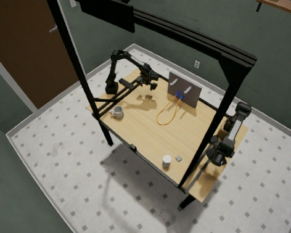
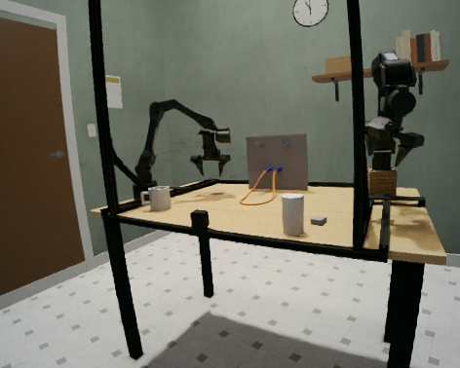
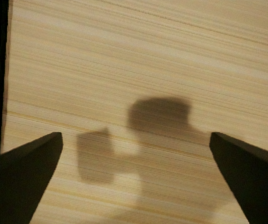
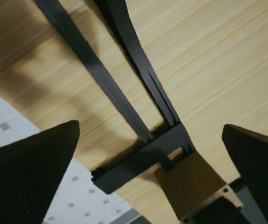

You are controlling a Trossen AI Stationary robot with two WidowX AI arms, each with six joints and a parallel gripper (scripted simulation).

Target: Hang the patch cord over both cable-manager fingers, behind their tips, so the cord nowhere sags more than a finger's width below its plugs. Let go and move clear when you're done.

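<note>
A grey panel stands upright at the table's back edge. Two pale cable-manager fingers stick out from its upper part. The orange patch cord runs from two blue plugs at the panel, below the fingers, down to a loop on the table. It is on neither finger. My left gripper is open and empty above the table, left of the panel. My right gripper is open and empty above the table's right end, away from the cord.
A grey mug stands front left. A white cylinder and a small grey block are front right. A wooden box and black rails lie below my right gripper. Black frame posts rise around the table.
</note>
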